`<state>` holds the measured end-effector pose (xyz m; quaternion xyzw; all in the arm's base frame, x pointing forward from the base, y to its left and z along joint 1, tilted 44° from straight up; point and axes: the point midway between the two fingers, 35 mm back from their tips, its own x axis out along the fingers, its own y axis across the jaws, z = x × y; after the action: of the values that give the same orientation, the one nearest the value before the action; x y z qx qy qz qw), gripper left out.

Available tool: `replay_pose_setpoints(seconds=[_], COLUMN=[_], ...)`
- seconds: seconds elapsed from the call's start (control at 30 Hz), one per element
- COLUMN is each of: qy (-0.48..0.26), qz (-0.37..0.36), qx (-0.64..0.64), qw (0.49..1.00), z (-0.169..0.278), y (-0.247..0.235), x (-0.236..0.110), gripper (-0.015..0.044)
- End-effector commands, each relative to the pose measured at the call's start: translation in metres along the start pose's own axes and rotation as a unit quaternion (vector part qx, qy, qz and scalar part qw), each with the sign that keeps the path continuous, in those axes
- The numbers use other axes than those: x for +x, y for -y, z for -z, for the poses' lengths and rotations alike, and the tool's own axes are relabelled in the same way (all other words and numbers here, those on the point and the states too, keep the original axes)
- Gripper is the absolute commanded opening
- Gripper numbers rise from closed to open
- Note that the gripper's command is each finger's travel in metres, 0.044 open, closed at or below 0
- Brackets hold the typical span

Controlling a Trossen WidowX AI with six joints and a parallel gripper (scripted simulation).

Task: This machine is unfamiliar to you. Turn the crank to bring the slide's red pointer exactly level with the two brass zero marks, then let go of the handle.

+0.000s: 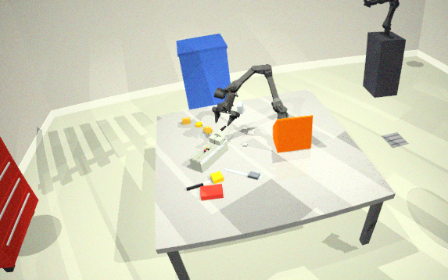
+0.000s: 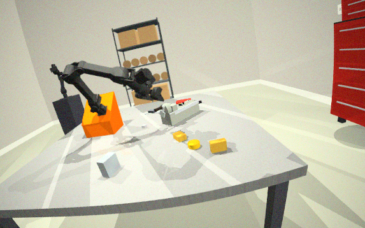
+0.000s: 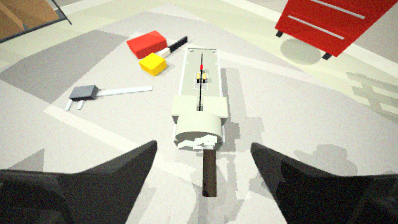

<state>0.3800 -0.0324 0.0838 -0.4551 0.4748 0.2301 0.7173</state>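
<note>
The dark parallel-jaw gripper (image 3: pixel 202 165) hangs spread wide and holds nothing; the dark brown crank handle (image 3: pixel 209 171) lies free between its fingers. The pale grey crank-and-slide machine (image 1: pixel 209 153) sits mid-bench, well clear of the grey bench (image 1: pixel 327 184) edges. Its red pointer (image 3: pixel 201 65) lies just beyond the brass marks (image 3: pixel 201 76).

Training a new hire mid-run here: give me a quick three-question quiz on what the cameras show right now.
1. True or false: the gripper is clamped on the crank handle.
2. What sits closer to the red block: A) the yellow block, B) the orange box?
3. Which colour is the pointer on the slide?

Key:
1. False; the fingers stand wide, either side of the handle, touching nothing.
2. A.
3. Red.
</note>
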Motion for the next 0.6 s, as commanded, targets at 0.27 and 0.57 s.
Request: replay_pose_setpoints(seconds=[0.27,0.57], qy=[-0.038,-0.069], qz=[0.043,0.131], qx=[0.075,0.184], qw=[0.996,0.972], z=[-0.047,-0.088], y=[-0.005,-0.027], x=[0.001,0.037], gripper=[0.044,0.044])
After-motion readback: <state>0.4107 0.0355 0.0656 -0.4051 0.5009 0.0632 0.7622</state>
